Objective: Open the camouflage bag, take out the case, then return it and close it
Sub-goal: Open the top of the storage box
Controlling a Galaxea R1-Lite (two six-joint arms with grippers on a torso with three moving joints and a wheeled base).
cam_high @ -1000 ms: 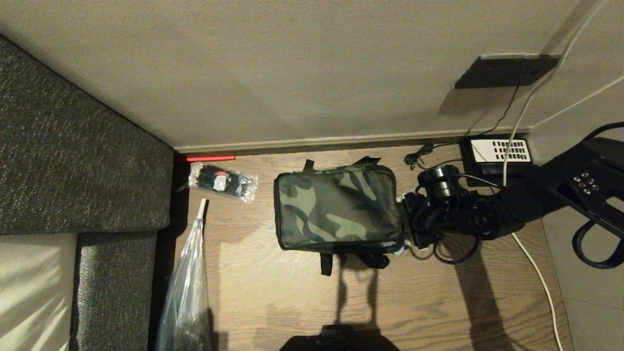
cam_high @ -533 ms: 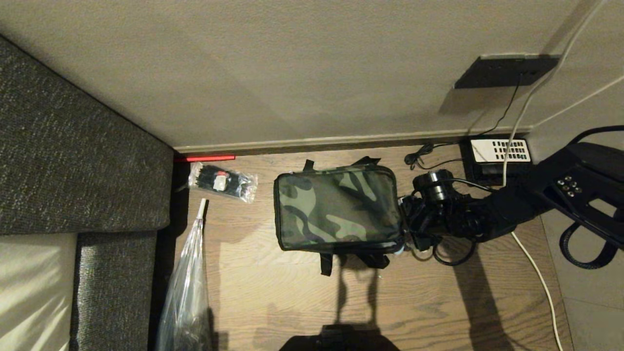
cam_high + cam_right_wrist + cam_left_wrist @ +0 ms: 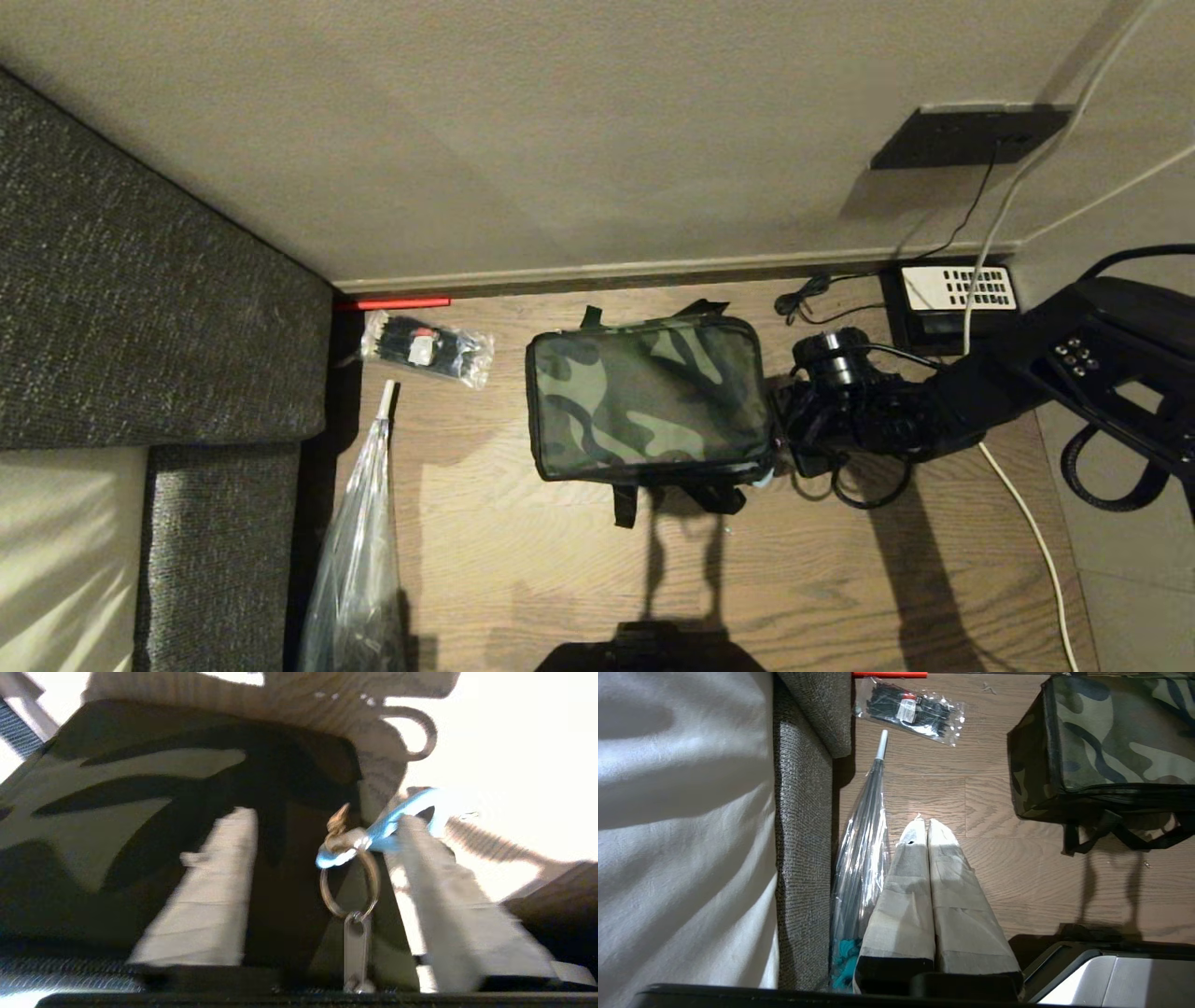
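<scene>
Zipper pull between our right fingers

Right gripper [image 3: 322,844] sits at the camouflage bag's [image 3: 649,403] right end, jaws partly apart around the ringed zipper pull [image 3: 349,882], gripping nothing; the bag's long axis runs leftward from it; left gripper [image 3: 923,828], closed and empty, hangs farther off
</scene>
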